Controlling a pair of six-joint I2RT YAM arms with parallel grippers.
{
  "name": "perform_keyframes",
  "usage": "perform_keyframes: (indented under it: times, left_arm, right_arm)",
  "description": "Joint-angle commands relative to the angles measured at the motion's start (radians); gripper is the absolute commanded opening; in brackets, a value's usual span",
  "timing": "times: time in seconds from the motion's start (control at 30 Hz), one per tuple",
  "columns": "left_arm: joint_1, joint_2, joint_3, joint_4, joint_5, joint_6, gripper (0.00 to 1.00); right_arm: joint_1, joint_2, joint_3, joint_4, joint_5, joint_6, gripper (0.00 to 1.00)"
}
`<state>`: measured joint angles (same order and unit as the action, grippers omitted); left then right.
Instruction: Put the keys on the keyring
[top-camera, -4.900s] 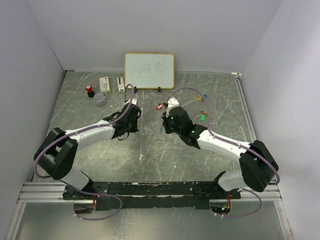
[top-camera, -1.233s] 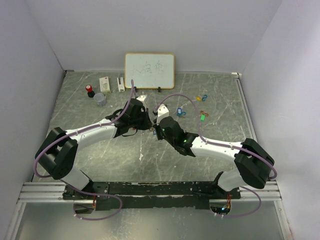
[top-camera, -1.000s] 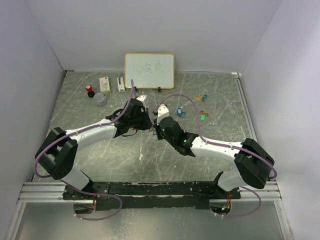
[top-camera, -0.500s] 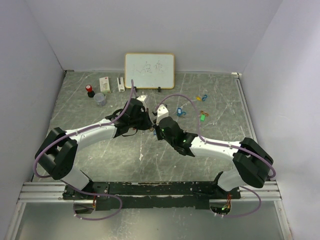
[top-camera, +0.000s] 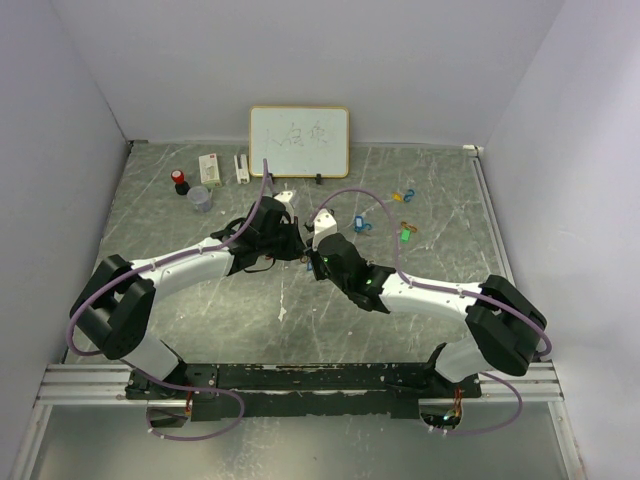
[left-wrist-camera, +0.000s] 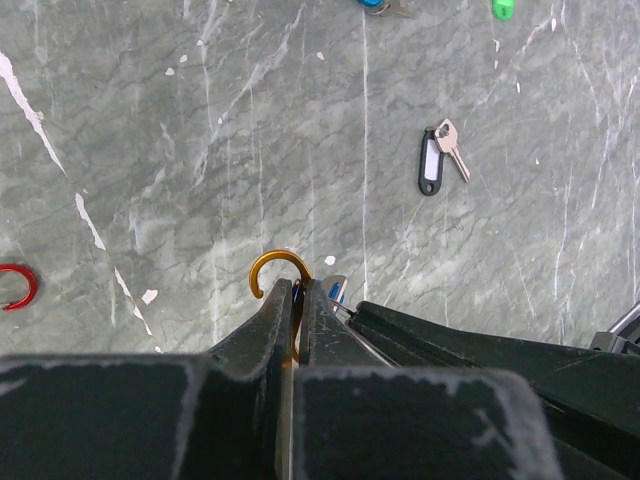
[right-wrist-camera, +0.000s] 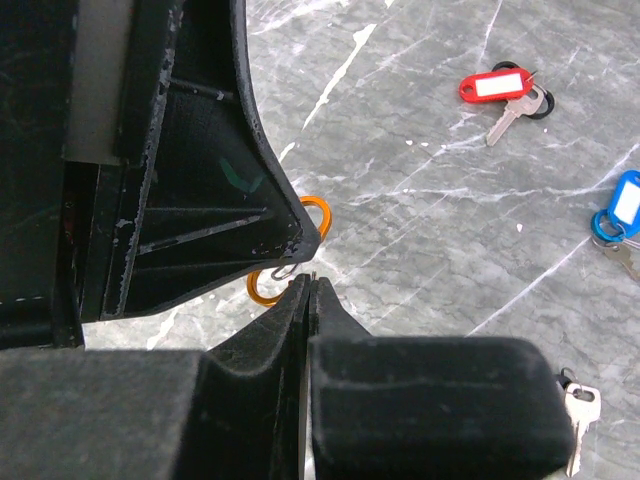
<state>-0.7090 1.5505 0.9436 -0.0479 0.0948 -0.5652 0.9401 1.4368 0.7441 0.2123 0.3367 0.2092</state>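
Keyring (left-wrist-camera: 278, 268), orange, clamped in left gripper (left-wrist-camera: 297, 291), fingers together on it, hooked end left poking out for threading. Right gripper (right-wrist-camera: 308, 288) just right, pinched shut on what looks like a blue key (left-wrist-camera: 337, 292), nosed against ring. Further back, red key (right-wrist-camera: 497, 88) loose on table (right-wrist-camera: 420, 200), waiting.

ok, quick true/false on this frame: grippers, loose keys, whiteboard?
1. The left gripper is shut on the orange clip. True.
2. The right gripper is wide open. False: it is shut.
3. The red-tagged key lies loose on the table. True.
4. The black-tagged key is in a gripper. False: it lies on the table.
5. The whiteboard lies flat mid-table. False: it stands upright at the table's far edge.
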Motion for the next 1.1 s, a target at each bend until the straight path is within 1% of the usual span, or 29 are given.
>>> perform_keyframes:
  times: [0.0, 1.07]
  left_arm:
    - [-0.008, -0.008, 0.020, 0.032, 0.028, 0.015, 0.07]
    - [-0.012, 0.046, 0.064, 0.026, 0.030, 0.031, 0.07]
  right_arm:
    - [0.007, 0.001, 0.010, 0.016, 0.007, -0.011, 0.00]
    - [0.011, -0.020, 0.003, 0.011, -0.010, -0.015, 0.00]
